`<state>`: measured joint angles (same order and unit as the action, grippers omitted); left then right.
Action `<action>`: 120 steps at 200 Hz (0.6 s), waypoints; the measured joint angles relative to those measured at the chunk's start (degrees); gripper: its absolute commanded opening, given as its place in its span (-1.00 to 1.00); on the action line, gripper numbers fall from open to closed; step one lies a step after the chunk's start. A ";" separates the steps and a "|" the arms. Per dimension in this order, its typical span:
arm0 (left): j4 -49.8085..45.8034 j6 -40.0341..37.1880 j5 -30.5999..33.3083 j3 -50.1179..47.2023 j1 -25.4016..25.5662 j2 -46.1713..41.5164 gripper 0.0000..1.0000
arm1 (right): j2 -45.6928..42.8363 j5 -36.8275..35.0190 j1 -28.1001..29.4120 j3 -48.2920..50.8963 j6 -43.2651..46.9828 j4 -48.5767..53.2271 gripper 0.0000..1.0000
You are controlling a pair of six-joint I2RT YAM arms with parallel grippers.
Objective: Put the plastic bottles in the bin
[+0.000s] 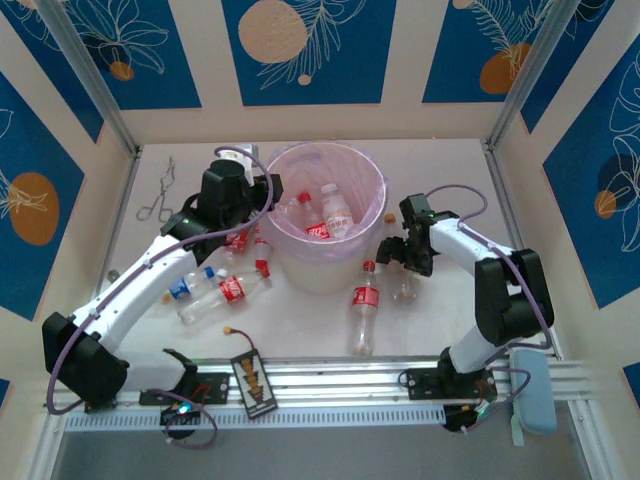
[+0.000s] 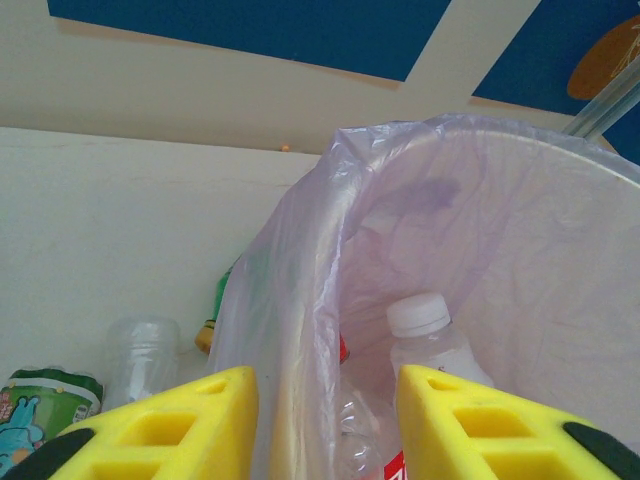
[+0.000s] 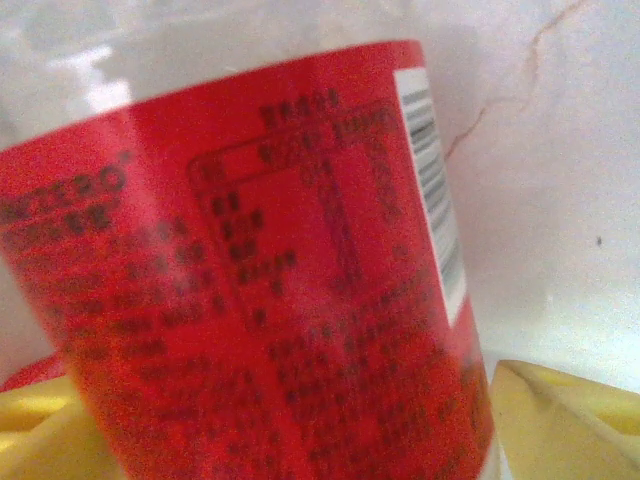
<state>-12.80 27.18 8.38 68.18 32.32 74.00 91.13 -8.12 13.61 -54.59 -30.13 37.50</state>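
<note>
Red-labelled bottle [image 3: 250, 280] lies between the right gripper's [image 3: 300, 430] open fingers. Left gripper [image 2: 330, 430] straddles the bin [image 1: 320, 272] rim, its grip unclear. About 3 bottles [image 1: 338, 215] lie inside, and roughly 6 loose bottles [image 1: 232, 290] remain on the table [image 1: 450, 170].

The top camera sits high above and behind the arm bases, looking down and forward from afar over the whole table [image 1: 300, 335] and the bin [image 1: 325, 272]. The left wrist camera rides just behind the left gripper [image 2: 325, 380], about rim height, facing closely across into the bin. The right wrist camera, behind the right gripper [image 3: 290, 400], is so near a red-labelled bottle [image 3: 250, 280] that the print blurs. Top and left wrist views share the bin and the white-capped bottle [image 2: 425, 320] inside
</note>
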 measured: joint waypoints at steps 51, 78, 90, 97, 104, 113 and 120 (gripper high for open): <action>0.00 0.04 -0.02 0.00 0.00 0.00 -0.16 | 1.73 -0.22 -0.57 0.04 0.02 -2.78 0.47; 0.00 0.42 -0.02 0.00 -0.02 0.00 -0.16 | 1.73 -0.44 -0.59 0.07 0.02 -3.04 0.45; -0.02 0.44 -0.02 0.00 -0.04 0.00 -0.16 | 1.68 -0.44 -0.63 0.07 0.04 -3.04 0.43; -0.02 0.44 -0.02 0.00 -0.04 0.00 -0.16 | 1.66 -0.44 -0.68 0.07 0.04 -3.02 0.43; 0.00 0.44 -0.02 0.00 -0.04 0.00 -0.16 | 1.60 -0.44 -0.74 0.07 0.04 -3.02 0.42; -0.02 0.44 -0.04 0.00 -0.04 0.00 -0.16 | 1.36 -0.50 -0.81 0.09 0.04 -2.89 0.40; -0.02 0.44 -0.04 0.00 -0.04 0.00 -0.16 | 0.98 -0.52 -0.94 0.11 0.04 -2.58 0.40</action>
<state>-12.82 27.62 8.34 68.18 32.27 74.00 92.12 -8.64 12.67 -54.48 -30.09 34.92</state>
